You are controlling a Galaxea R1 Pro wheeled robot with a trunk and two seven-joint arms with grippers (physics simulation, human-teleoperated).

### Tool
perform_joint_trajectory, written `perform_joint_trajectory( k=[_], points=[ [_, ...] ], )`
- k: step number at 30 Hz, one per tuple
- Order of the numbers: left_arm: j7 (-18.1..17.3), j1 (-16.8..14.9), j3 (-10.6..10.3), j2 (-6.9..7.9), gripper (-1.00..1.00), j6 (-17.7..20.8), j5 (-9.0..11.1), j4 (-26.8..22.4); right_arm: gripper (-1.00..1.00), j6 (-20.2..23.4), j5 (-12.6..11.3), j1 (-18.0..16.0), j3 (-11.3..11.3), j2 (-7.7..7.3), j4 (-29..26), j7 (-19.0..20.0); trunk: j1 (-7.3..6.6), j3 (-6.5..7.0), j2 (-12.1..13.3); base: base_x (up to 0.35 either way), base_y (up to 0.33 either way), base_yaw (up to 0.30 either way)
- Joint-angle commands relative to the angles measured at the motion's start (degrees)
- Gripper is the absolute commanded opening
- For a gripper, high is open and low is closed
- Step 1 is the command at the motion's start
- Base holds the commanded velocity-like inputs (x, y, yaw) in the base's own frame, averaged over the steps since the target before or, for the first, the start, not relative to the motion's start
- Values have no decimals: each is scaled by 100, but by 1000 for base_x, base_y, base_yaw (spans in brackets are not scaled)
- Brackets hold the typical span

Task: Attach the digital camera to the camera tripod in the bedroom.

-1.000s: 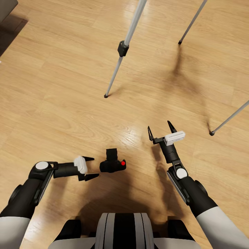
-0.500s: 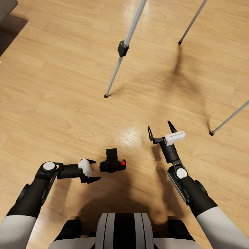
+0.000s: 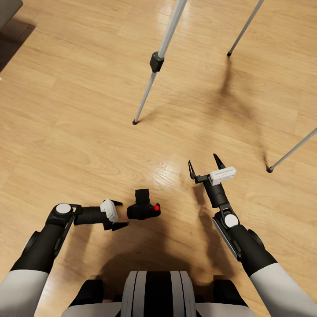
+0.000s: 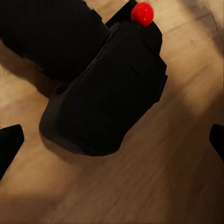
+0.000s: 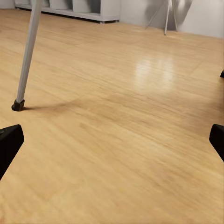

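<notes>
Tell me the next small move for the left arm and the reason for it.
Probably ease the left gripper forward until its open fingers sit on either side of the camera, then close. The camera lies on the wood floor, just ahead of the fingertips and apart from them; in the left wrist view it sits between the two spread tips, not yet held. The tripod stands farther ahead.

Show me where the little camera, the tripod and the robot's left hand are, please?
digital camera [image 3: 143, 210]: head view, on top of its black body.
camera tripod [image 3: 156, 61]: head view, on the black joint of the nearest leg.
left hand [image 3: 119, 215]: head view, midway between its two open fingertips.
</notes>
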Motion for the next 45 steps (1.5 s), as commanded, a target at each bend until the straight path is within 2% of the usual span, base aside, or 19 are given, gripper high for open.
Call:
perform_joint_trajectory(
  k=[1, 14, 19, 21, 22, 23, 27, 28, 31, 37, 45],
  points=[
    [-21, -26, -5, 2, 100, 60, -14, 5, 100, -8, 19, -4, 21, -6, 1, -54, -1, -3, -1, 0, 0, 0],
    [-21, -222, -31, -2, 100, 61, -26, 102, 100, -8, 19, -4, 21, -6, 1, -57, -1, -3, -1, 0, 0, 0],
    [-21, -302, -46, 0, 100, 60, -125, 105, 100, -8, 18, -4, 21, -6, 1, -53, -1, -3, -1, 0, 0, 0],
    [-26, -362, -55, 1, 100, 65, -306, 105, 100, -8, 16, -4, 18, -6, 1, -51, -1, -3, -1, 0, 0, 0],
    [-27, -387, -62, 0, 100, 66, -472, 103, 100, -8, 16, -4, 16, -6, 1, -51, -1, -3, -1, 0, 0, 0],
    [-27, -387, -62, 0, 100, 66, -472, 103, 100, -8, 16, -4, 16, -6, 1, -51, -1, -3, -1, 0, 0, 0],
    [-29, -415, -70, -7, 100, 64, -842, 91, 100, -8, 15, -4, 14, -6, 1, -50, -1, -3, -1, 0, 0, 0],
    [-29, -422, -74, -13, 100, 63, -1005, 83, 100, -8, 15, -4, 14, -6, 1, -50, -1, -3, -1, 0, 0, 0],
    [-30, -428, -89, -37, 100, 57, -1185, 65, 100, -8, 15, -4, 14, -6, 1, -49, -1, -3, -1, 0, 0, 0],
    [-30, -432, -198, -76, 100, 47, -1320, -21, 100, -8, 15, -4, 15, -6, 1, -49, -1, -3, -1, 0, 0, 0],
    [-24, -430, -563, -74, 100, 0, -1375, -77, 100, -8, 15, -4, 12, -6, 1, -49, -1, -3, -1, 0, 0, 0]
  ],
)
